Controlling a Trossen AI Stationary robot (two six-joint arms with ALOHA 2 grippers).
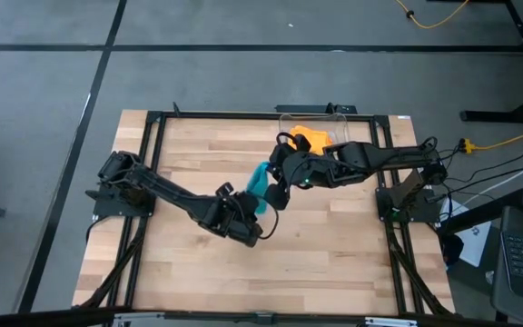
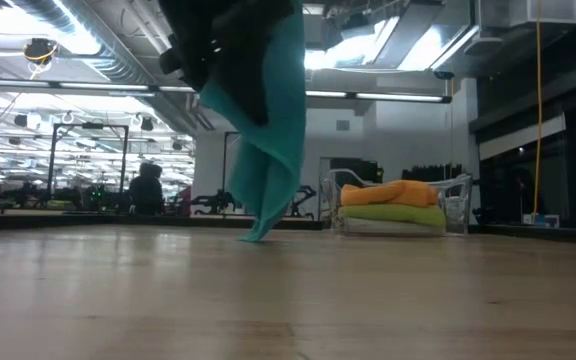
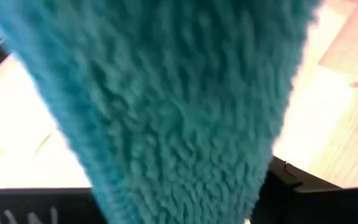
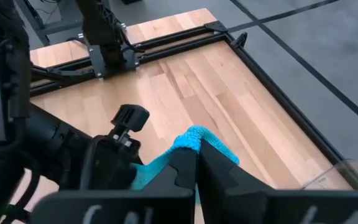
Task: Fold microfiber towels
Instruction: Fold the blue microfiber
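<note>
The teal blue towel (image 1: 261, 184) hangs between my two grippers over the middle of the table. In the low view it hangs as a twisted drape (image 2: 268, 150) whose lower tip (image 2: 257, 237) reaches down to the table top. My left gripper (image 1: 255, 221) is part open around it from the near left, and my right gripper (image 1: 278, 194) is shut on it from the right. The orange towel (image 2: 400, 191) lies on the lime green towel (image 2: 393, 214) inside the clear bin (image 1: 334, 120). The grey towel is out of view. My left gripper is part open around the teal towel where it narrows down between the dark fingers (image 3: 185, 199). The cloth fills the wrist view and hides any contact. The towel hangs below the gripper. Which part is between its fingers, I cannot tell. My right gripper pinches a bunched edge of the teal towel (image 4: 193, 138) between its two shut fingers (image 4: 219, 171). The cloth sticks out past the fingertips as a small hump. From there it runs slack toward my left gripper (image 4: 107, 163), above the table.
The clear bin stands at the table's far edge, right of the middle. Bare wooden table top (image 1: 334, 254) lies on the near side and on the left. A black frame rail (image 1: 384, 236) runs along the table's sides. A person (image 2: 148, 188) sits in the room far behind.
</note>
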